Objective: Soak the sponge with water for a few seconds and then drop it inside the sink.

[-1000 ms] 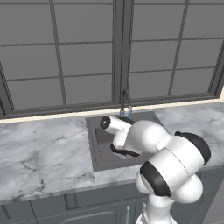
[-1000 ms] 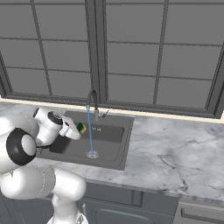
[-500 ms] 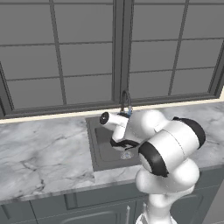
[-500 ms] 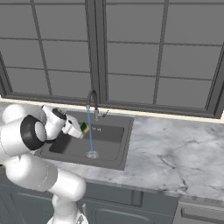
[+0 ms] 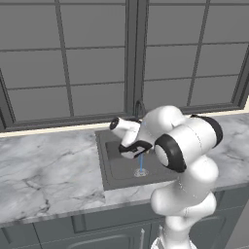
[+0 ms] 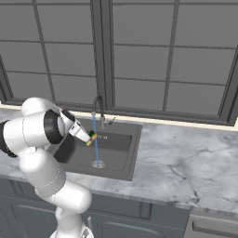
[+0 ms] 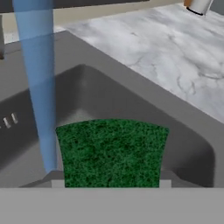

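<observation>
The sponge (image 6: 92,136), green over yellow, hangs above the sink (image 6: 122,154) with my gripper (image 6: 89,137) shut on it. In the right base view the water (image 6: 96,146) falls from the curved faucet (image 6: 98,106) to the drain, just right of the sponge. The hand view shows the sponge's green face (image 7: 111,148) between my gripper's (image 7: 111,183) tips, and the water (image 7: 39,87) runs down close by its left edge. Seen from the left base view, my gripper (image 5: 137,146) hovers over the sink (image 5: 111,168) beside the water (image 5: 141,163).
Marble counter (image 6: 186,162) lies on both sides of the basin, and a dark-framed window stands behind it. A small white and orange object (image 7: 197,5) sits on the counter at the top right of the hand view.
The arm has swung further over the basin. The sponge in my gripper has moved a little closer to the water stream.
</observation>
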{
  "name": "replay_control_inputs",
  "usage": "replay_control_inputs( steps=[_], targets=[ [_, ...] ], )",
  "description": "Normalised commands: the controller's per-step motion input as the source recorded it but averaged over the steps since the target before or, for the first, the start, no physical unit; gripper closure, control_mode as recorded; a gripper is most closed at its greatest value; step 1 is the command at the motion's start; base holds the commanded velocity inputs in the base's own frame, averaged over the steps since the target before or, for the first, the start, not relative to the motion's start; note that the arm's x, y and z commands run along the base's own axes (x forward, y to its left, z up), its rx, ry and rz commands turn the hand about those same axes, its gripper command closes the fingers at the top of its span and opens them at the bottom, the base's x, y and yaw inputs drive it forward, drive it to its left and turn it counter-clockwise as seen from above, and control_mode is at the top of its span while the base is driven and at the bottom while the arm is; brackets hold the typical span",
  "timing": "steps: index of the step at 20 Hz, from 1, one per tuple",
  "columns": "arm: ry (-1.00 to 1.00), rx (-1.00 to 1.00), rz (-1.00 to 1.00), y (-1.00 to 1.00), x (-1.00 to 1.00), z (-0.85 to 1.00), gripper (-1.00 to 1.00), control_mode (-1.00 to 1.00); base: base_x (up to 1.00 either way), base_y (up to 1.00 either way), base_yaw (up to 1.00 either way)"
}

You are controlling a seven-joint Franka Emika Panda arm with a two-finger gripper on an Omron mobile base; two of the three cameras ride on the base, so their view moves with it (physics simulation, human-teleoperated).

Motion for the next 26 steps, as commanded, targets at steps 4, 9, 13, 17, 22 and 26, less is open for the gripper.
replay_control_inputs(
  steps=[4, 9, 13, 17, 22, 26],
  targets=[
    [0.00, -0.13, 0.00, 0.04, 0.14, -0.42, 1.00, -1.00, 0.00, 0.00, 0.00],
    [-0.02, -0.14, 0.00, 0.02, 0.11, -0.45, 1.00, -1.00, 0.00, 0.00, 0.00],
    [-0.01, -0.08, 0.00, 0.00, 0.10, -0.07, 1.00, -1.00, 0.00, 0.00, 0.00],
    [0.00, -0.05, 0.00, 0.00, 0.16, 0.00, 1.00, -1.00, 0.00, 0.00, 0.00],
    [0.02, -0.03, 0.00, 0.00, 0.26, -0.01, 1.00, -1.00, 0.00, 0.00, 0.00],
    [0.00, -0.03, 0.00, 0.00, 0.56, -0.19, 1.00, -1.00, 0.00, 0.00, 0.00]
  ],
)
